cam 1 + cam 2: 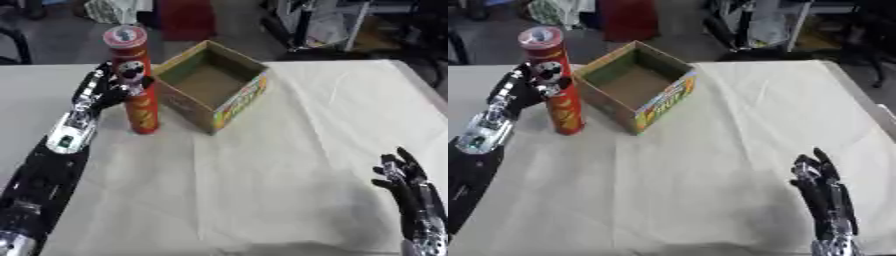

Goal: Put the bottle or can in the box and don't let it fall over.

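Red can (136, 80) upright, left hand (103, 90) fingers (131, 88) curled round it

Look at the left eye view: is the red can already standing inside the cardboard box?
No, the red can stands on the table beside the box, held by the left hand.

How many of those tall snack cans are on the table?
1. The single red can stands upright just left of the open cardboard box, with the robot's left hand curled around it. The box interior looks empty, so none appears hidden.

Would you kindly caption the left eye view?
Left hand grips upright red can beside open box.
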You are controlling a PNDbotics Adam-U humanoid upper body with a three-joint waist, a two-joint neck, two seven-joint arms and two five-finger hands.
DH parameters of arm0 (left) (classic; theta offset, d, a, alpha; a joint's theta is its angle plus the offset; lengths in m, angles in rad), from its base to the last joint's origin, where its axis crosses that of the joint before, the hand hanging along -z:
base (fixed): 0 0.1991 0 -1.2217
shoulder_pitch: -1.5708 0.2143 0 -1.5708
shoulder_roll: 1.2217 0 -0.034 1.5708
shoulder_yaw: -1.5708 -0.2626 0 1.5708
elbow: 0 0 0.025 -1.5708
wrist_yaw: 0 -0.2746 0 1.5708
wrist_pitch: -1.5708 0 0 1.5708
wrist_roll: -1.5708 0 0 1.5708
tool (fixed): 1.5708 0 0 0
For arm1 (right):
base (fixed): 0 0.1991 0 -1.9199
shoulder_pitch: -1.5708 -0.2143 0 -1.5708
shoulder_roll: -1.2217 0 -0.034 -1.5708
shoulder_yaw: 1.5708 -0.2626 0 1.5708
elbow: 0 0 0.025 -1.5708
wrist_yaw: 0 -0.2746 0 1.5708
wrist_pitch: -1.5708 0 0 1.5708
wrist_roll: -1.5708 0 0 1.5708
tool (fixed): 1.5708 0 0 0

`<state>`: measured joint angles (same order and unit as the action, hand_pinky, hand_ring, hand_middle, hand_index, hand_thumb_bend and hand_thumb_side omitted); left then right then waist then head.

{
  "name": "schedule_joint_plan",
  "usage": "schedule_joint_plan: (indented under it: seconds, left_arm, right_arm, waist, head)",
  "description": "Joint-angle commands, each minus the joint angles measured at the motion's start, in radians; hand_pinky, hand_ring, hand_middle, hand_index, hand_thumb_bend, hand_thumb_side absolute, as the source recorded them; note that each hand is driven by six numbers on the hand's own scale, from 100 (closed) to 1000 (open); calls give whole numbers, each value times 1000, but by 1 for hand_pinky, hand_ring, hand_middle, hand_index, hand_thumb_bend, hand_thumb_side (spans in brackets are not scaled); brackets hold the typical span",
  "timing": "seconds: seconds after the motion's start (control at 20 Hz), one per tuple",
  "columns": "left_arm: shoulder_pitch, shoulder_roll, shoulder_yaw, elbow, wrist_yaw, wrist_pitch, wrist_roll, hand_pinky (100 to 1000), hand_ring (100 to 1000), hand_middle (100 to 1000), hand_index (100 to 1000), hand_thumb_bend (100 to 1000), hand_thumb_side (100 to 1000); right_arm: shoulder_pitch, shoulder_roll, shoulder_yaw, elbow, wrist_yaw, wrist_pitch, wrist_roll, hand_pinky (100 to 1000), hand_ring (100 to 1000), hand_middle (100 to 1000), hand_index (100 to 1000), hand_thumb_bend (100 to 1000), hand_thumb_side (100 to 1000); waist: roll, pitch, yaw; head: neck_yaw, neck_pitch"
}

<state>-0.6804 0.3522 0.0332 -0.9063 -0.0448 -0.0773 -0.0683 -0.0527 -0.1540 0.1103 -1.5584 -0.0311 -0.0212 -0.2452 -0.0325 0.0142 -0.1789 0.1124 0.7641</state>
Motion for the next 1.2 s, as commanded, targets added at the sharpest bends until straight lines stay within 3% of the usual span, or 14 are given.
schedule_joint_plan:
  seconds: [0.05,0.2,0.25,0.3,0.4,0.45,0.55,0.95,1.2]
  left_arm:
    - [-40,8,-14,9,-17,1,-16,984,999,746,858,651,276]
    - [-43,-1,-15,24,-29,-1,-43,981,989,673,805,560,186]
    - [-42,-3,-15,27,-31,-1,-49,976,963,591,741,439,100]
    - [-42,-4,-14,29,-32,1,-53,968,937,529,682,365,100]
    - [-41,-5,-11,31,-30,6,-48,965,927,509,661,342,100]
    - [-41,-4,-11,31,-29,8,-45,944,868,411,547,247,100]
    - [-41,-1,-3,25,-19,13,-23,930,818,340,468,212,100]
    - [-54,28,3,-71,65,9,49,938,850,349,466,243,100]
    - [-121,43,13,-96,142,8,77,958,887,351,470,270,100]
  right_arm:
    - [-13,-8,0,-9,-5,-2,4,679,753,802,976,100,632]
    - [-15,-7,0,-9,-7,-3,4,679,752,802,977,100,632]
    - [-15,-7,0,-9,-7,-3,4,679,752,800,976,100,632]
    - [-16,-7,0,-9,-7,-3,4,679,752,799,976,100,632]
    - [-16,-7,0,-9,-8,-3,4,679,752,799,976,100,632]
    - [-16,-7,0,-9,-8,-3,4,679,752,799,976,100,633]
    - [-15,-7,0,-9,-8,-2,4,679,752,798,976,100,631]
    - [-15,-7,1,-8,-8,-2,5,679,752,798,977,100,632]
    - [-15,-7,5,-7,-9,-1,9,679,752,798,977,100,633]
  waist:
    - [2,-6,-6]
    - [3,-7,-8]
    - [3,-7,-8]
    - [3,-7,-8]
    - [3,-7,-8]
    - [3,-7,-7]
    - [3,-8,-6]
    - [3,-7,-7]
    - [3,-8,-15]
  head:
    - [2,0]
    - [0,0]
    - [-1,0]
    - [-1,-1]
    - [-1,-1]
    - [-2,-1]
    - [-2,-2]
    - [-2,-2]
    - [7,-2]
